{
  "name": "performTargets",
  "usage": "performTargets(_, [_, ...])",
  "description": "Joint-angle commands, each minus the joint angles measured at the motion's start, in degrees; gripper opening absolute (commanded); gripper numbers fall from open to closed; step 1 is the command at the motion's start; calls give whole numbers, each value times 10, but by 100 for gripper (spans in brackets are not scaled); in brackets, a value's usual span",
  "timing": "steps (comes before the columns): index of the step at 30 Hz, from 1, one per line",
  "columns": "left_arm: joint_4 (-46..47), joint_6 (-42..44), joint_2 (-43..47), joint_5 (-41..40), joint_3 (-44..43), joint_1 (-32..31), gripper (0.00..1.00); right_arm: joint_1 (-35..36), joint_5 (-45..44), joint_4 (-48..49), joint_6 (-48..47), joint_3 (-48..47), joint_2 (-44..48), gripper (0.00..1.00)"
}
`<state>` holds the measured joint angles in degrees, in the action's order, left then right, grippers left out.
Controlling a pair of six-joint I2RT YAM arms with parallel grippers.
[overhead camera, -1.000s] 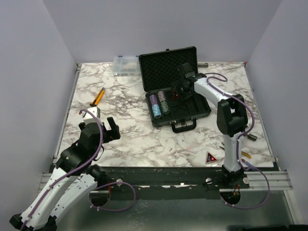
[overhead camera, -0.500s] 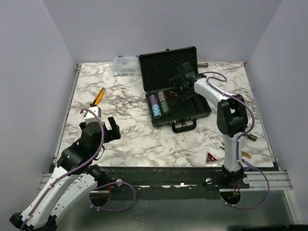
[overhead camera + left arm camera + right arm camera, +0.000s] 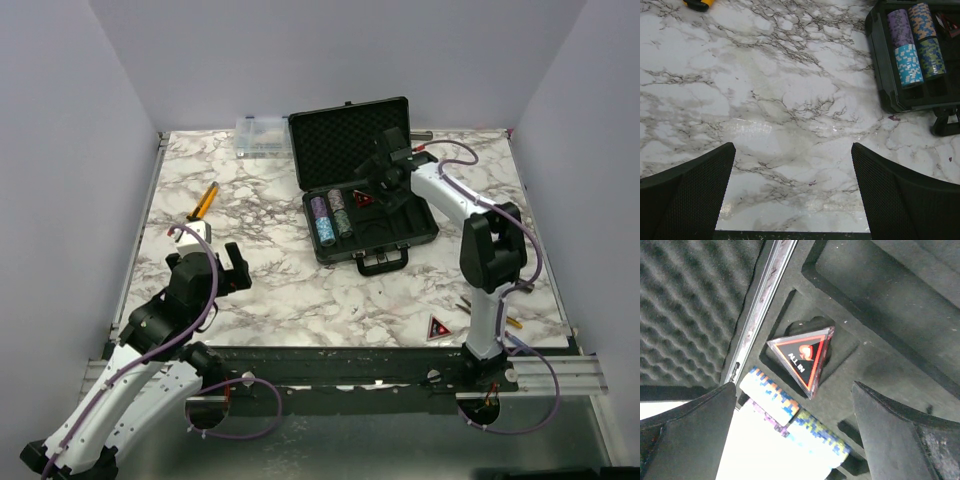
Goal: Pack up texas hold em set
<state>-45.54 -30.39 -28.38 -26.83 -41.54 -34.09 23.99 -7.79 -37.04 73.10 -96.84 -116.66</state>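
The black briefcase [image 3: 340,150] lies open at the back of the marble table, foam lid up. Its slotted tray holds short chip stacks [image 3: 330,216] on the left and a red-black triangle [image 3: 362,199] in a recess. My right gripper [image 3: 386,186] hovers open just above that triangle [image 3: 802,357], not touching it, with the chips [image 3: 816,434] below its fingers [image 3: 900,435]. A second triangle [image 3: 438,327] lies on the table near the right arm's base. My left gripper [image 3: 232,268] hangs open over bare marble, left of the case [image 3: 885,85] and its chips [image 3: 912,42].
A small clear organiser box [image 3: 258,135] stands at the back, left of the case. An orange-handled tool [image 3: 205,202] lies at the left. Small tools [image 3: 505,320] lie by the right arm's base. The case handle [image 3: 383,261] juts toward me.
My right gripper opened and let go of the triangle, which now rests in the tray recess; the wrist drew back slightly to the right. The left arm stayed still.
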Motion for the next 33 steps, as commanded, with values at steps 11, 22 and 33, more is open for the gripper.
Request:
performTargets(11, [2,5,-5,11,2,2,98,-1,-59,-70,-144,135,188,100])
performTargets(22, [2,8,-21,22,-2,2,98,-1,-75,-130,-144,332,375,100])
performTargets(33, [2,9,-26,27,-3,2,98,-1,2,-172,-138,471,483,100])
